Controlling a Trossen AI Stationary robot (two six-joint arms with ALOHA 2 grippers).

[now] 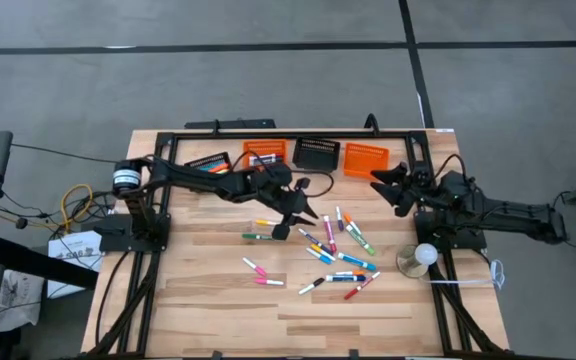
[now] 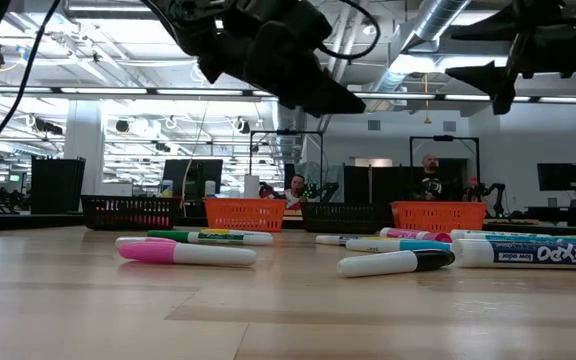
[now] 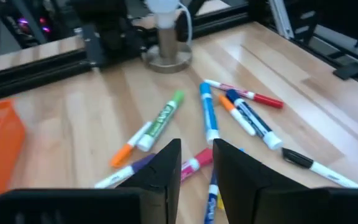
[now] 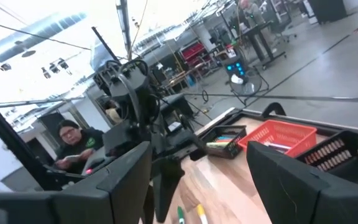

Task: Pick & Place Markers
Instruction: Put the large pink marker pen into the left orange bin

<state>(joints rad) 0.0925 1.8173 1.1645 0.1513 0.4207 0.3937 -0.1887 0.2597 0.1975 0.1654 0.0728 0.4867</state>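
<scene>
The left gripper is hovering over the scattered markers on the table, fingers narrowly parted (gripping nothing); the right gripper is waiting wide open near the baskets.

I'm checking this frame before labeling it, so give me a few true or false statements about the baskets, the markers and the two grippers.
1. Four baskets line the table's far edge. True.
2. The left gripper holds a marker. False: its narrow gap is empty, above the loose markers.
3. The right gripper is open. True.
4. All the baskets are orange. False: two are orange, two black.
5. Every marker is already in a basket. False: many lie on the wood.
</scene>
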